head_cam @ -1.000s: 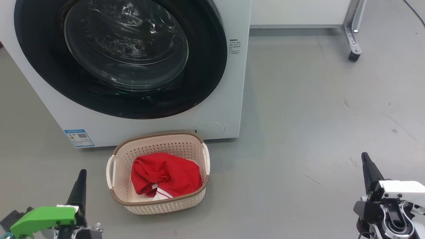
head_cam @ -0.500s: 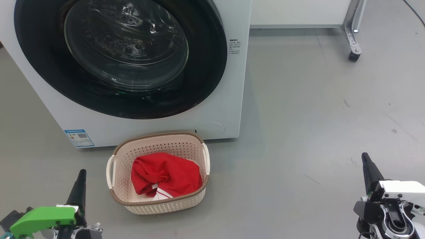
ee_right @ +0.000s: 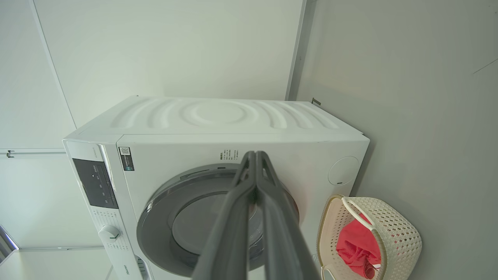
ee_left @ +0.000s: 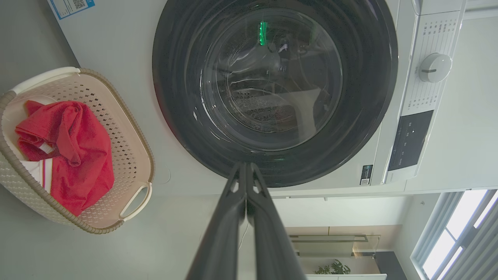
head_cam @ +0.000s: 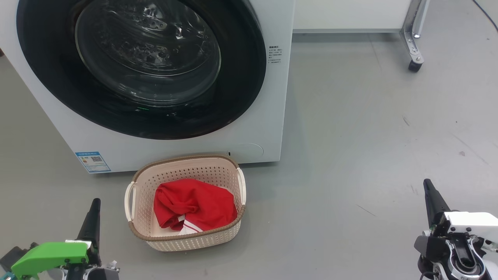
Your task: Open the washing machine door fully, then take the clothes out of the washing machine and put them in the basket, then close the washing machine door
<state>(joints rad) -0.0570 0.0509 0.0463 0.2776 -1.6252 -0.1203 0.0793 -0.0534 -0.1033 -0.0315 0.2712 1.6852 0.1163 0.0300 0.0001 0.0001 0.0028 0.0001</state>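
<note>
The white washing machine [head_cam: 268, 116] stands at the top left, its black-rimmed glass door [head_cam: 241, 77] lying flat against the front, shut. Before it on the floor sits the cream basket [head_cam: 233, 229] with the red clothes [head_cam: 194, 206] bundled inside. My left gripper [head_cam: 94, 204] is low at the left of the basket, shut and holding nothing. At the lower right, well away from the basket, my right gripper [head_cam: 428, 184] is also shut and bare. The left wrist view shows the door [ee_left: 369, 97], basket [ee_left: 132, 128] and clothes [ee_left: 78, 147]; the right wrist view shows the machine [ee_right: 311, 163] and basket [ee_right: 400, 233].
Grey floor [head_cam: 369, 136] spreads wide to the right of the machine. A metal leg with a caster [head_cam: 414, 62] stands at the far upper right beside a white wall base. A blue label [head_cam: 92, 161] marks the machine's lower left corner.
</note>
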